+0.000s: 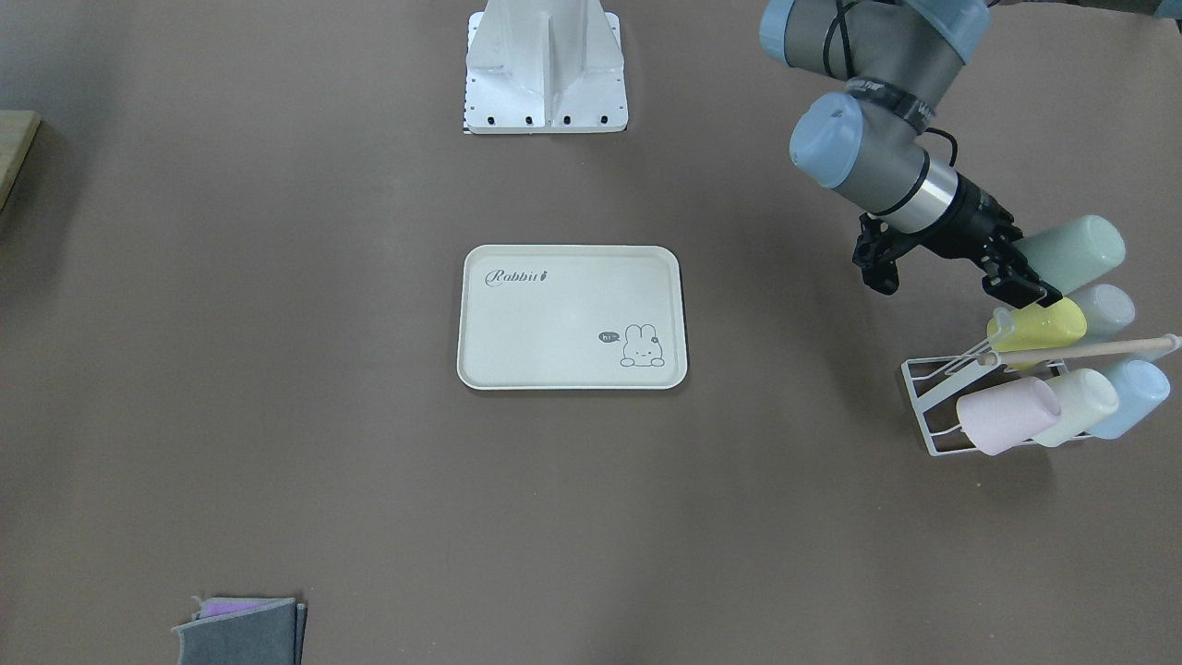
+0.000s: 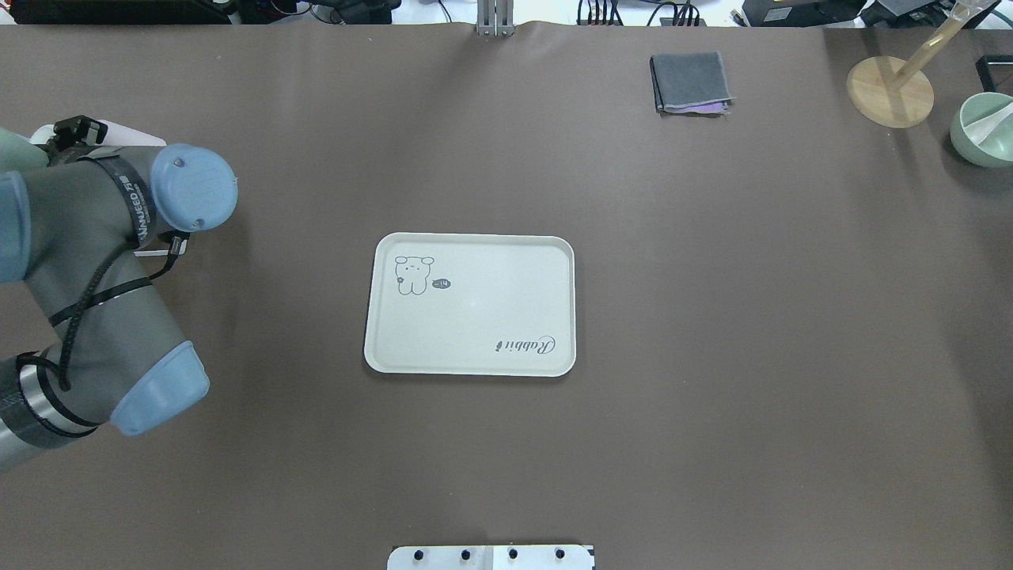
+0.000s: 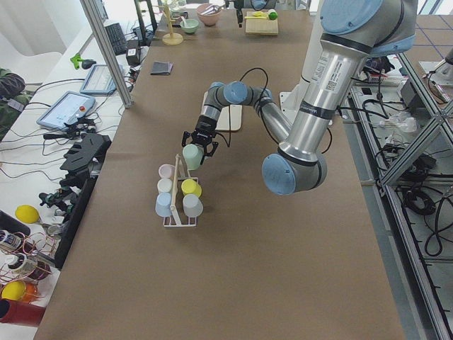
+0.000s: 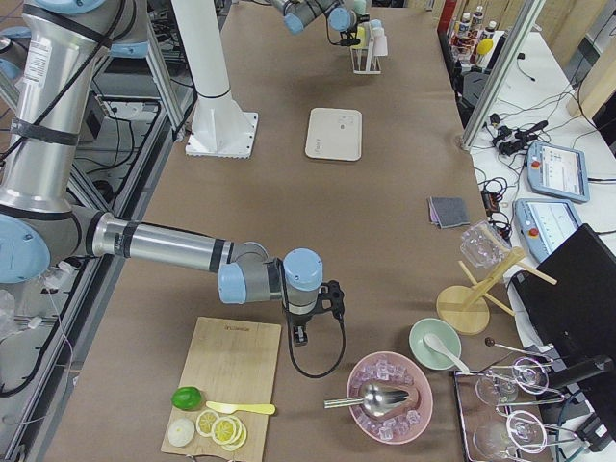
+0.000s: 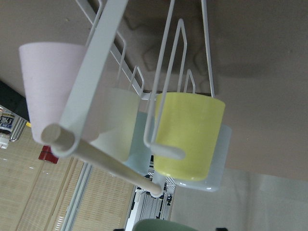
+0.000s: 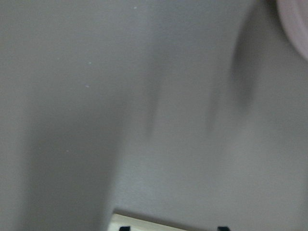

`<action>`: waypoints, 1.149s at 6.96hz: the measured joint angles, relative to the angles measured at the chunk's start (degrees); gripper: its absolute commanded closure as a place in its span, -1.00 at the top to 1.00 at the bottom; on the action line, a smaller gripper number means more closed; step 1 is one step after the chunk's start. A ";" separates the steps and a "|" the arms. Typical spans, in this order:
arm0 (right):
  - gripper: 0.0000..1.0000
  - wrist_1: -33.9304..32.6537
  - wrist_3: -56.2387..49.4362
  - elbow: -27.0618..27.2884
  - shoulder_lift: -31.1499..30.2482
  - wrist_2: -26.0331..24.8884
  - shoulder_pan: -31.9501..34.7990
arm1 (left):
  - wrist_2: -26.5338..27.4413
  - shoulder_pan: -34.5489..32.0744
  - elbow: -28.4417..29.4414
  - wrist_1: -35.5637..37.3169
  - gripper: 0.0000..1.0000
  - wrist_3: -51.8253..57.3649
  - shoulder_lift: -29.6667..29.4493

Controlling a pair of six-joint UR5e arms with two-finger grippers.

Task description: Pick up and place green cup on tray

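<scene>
Green cup (image 1: 1076, 249): held upside down in the air at the table's end on the robot's left, just above the yellow cup (image 1: 1043, 325) and well apart from the tray.
Left gripper (image 1: 1027, 270): jaws closed on the green cup, one finger on either side of it. In the wrist view only a green curved edge shows at the lower border.
Tray (image 1: 554, 323): lies flat at the table's middle, in front of the robot's base, with the "Rabbit" script and the bunny drawing face up.
Rack (image 1: 923, 388): white wire frame with a wooden handle (image 1: 1090, 349), standing on the table just below the held cup.
Cups on the rack: yellow, pink (image 1: 1007, 416), cream (image 1: 1080, 406), pale blue (image 1: 1131, 397) and grey-blue (image 1: 1103, 309), all upside down.
Right gripper (image 4: 310, 327): points down near the cutting board (image 4: 231, 371) at the table's opposite end. Its jaws are partly open.
Folded cloth (image 2: 690, 81): grey, near the operators' edge of the table.
</scene>
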 measured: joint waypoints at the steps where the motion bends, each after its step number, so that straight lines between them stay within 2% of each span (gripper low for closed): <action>1: 1.00 -9.30 -7.43 0.27 3.65 -1.88 3.95 | -0.65 -1.08 -0.84 0.13 -0.14 0.10 -1.19; 2: 1.00 -16.61 -10.28 -0.56 7.83 -2.77 5.65 | -2.78 -1.75 -1.21 -1.27 -0.14 0.03 -2.47; 3: 1.00 -20.44 -10.96 -1.93 11.02 -3.28 6.20 | -6.37 -2.20 -2.05 -4.43 -0.14 -0.03 -3.19; 6: 1.00 -22.11 -11.03 -3.49 12.95 -3.50 6.33 | -14.02 -2.63 -4.64 -19.61 -0.14 0.10 -4.37; 8: 1.00 -22.12 -6.65 -4.15 13.08 -3.28 6.29 | -15.26 -2.62 -4.48 -30.34 -0.23 0.10 -4.06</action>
